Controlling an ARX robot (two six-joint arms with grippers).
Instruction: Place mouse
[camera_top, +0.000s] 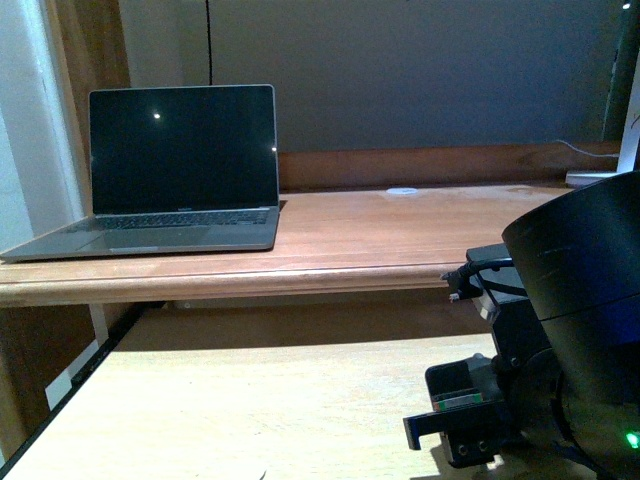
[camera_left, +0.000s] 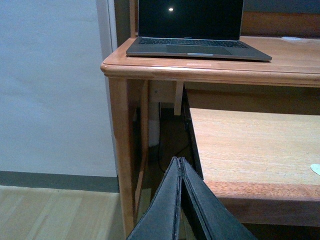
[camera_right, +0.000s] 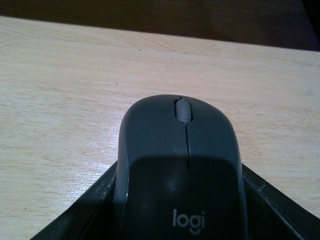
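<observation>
The mouse (camera_right: 180, 165) is a dark grey domed cordless mouse with a scroll wheel and a "logi" mark. My right gripper (camera_right: 180, 200) is shut on it, one black finger (camera_right: 90, 205) on each side, just above the light wooden lower table (camera_right: 60, 90). In the front view only the right arm's black body (camera_top: 560, 340) shows at the lower right; the mouse is hidden there. My left gripper (camera_left: 179, 165) is shut and empty, its black fingers pressed together, low beside the left front corner of the lower table (camera_left: 250, 145).
An open grey laptop (camera_top: 170, 170) with a dark screen stands on the left of the upper wooden shelf (camera_top: 400, 240); it also shows in the left wrist view (camera_left: 195, 30). A small white disc (camera_top: 403, 190) lies at the shelf's back. A white wall (camera_left: 50, 85) stands to the left.
</observation>
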